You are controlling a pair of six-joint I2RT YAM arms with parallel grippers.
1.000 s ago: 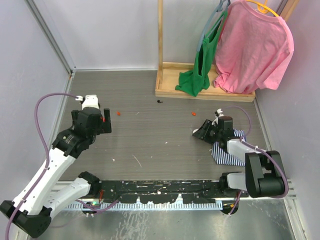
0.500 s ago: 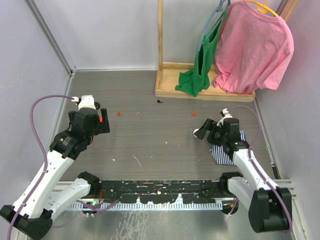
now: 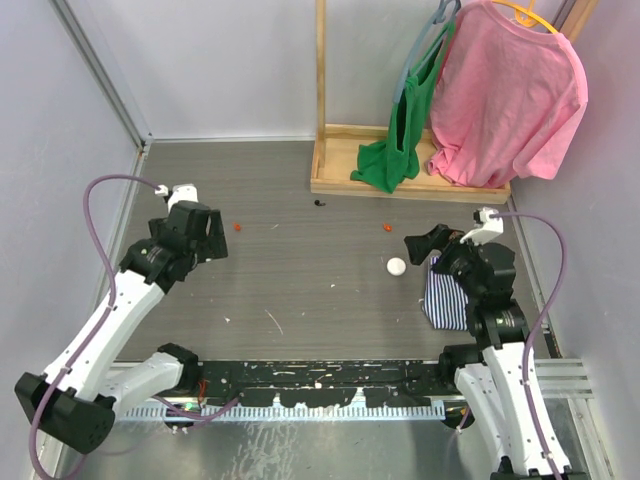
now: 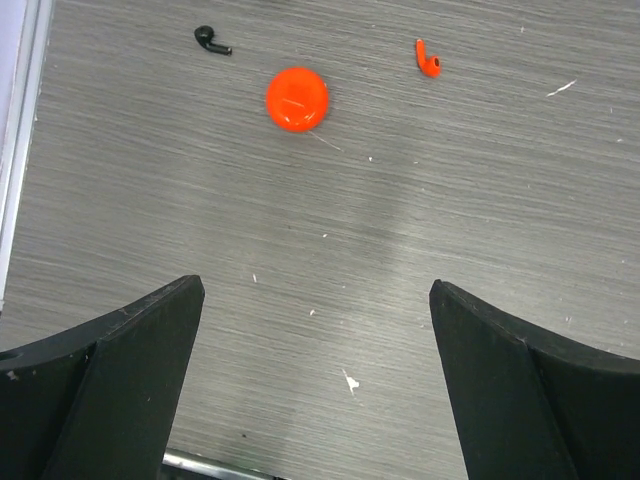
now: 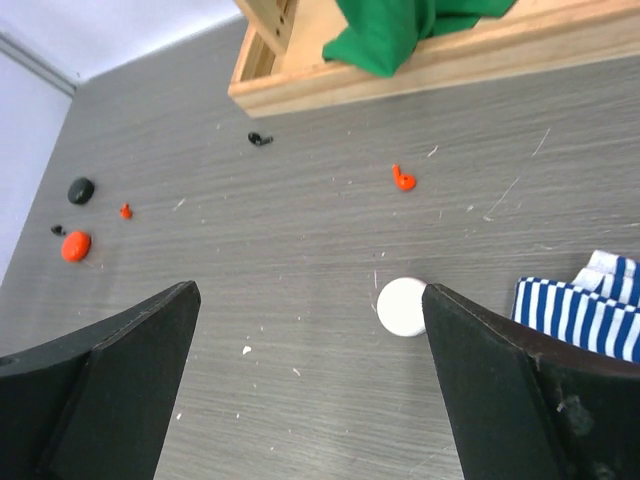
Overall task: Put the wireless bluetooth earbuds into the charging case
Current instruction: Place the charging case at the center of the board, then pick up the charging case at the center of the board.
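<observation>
Our left claw [image 4: 315,290] gapes over a red earbud [image 4: 428,58], black earbud [image 4: 211,40] and red case [image 4: 297,98]. Our right claw [image 5: 310,293] gapes near the white case [image 5: 402,306] and striped cloth [image 5: 580,310]. Bench [image 5: 300,250] stretches onward to the wooden rack base [image 5: 300,45].

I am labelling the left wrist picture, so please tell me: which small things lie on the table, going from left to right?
black earbud → red round case → red earbud
</observation>
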